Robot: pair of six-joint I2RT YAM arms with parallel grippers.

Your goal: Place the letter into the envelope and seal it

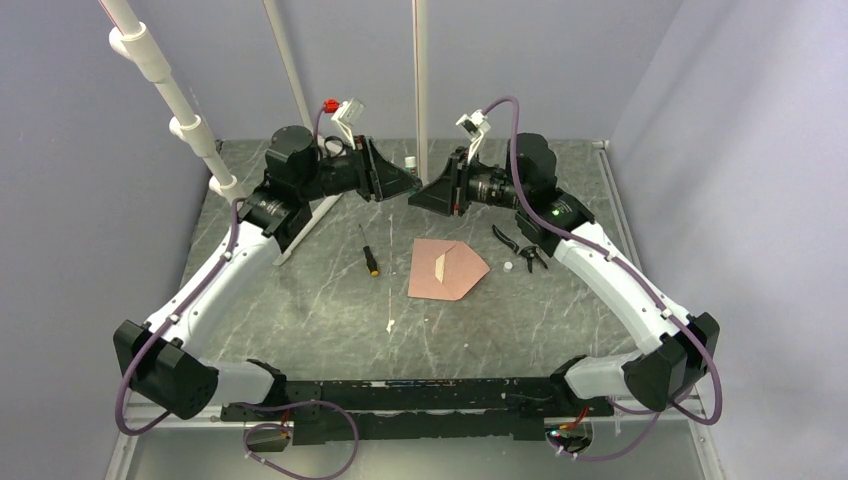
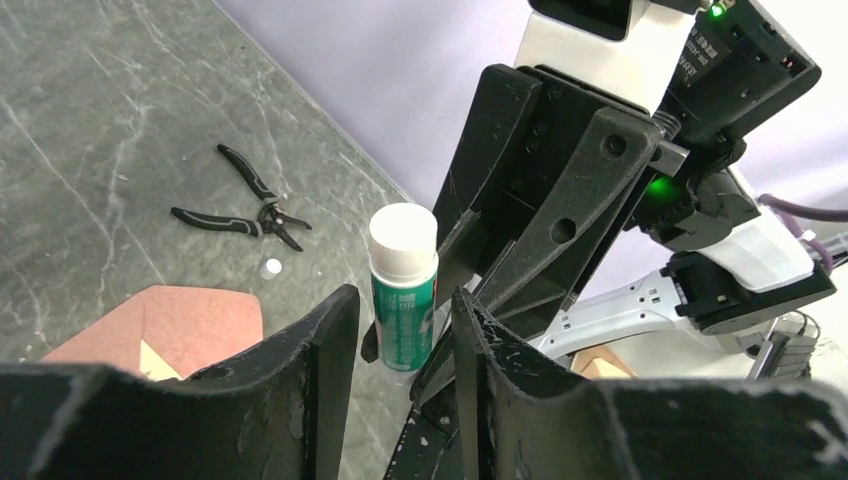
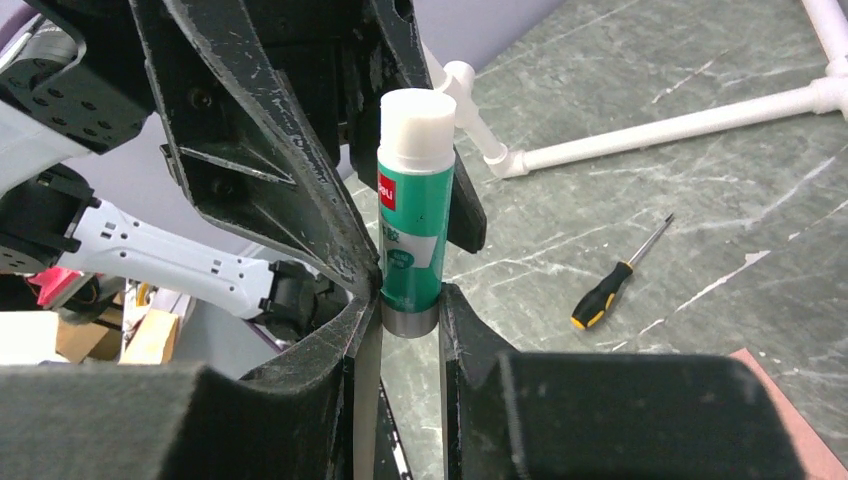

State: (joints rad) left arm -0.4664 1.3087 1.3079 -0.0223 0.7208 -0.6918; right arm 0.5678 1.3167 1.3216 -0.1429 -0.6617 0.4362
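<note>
The right gripper [image 3: 410, 322] pinches the base of an upright green glue stick [image 3: 412, 200], which has its white cap on. The left gripper [image 2: 405, 305] has its fingers spread to either side of the stick's upper part; whether they touch it is hard to make out. The two grippers meet above the far side of the grey marbled table [image 1: 300, 300]. Nearer, the salmon-pink envelope [image 1: 455, 275] lies flat, its flap open and pointing right. Only a narrow pale sliver of the letter [image 1: 441, 265] shows at its mouth; the rest is hidden. A screwdriver [image 1: 368, 262] lies to its left and pliers [image 1: 520, 247] to its right.
</note>
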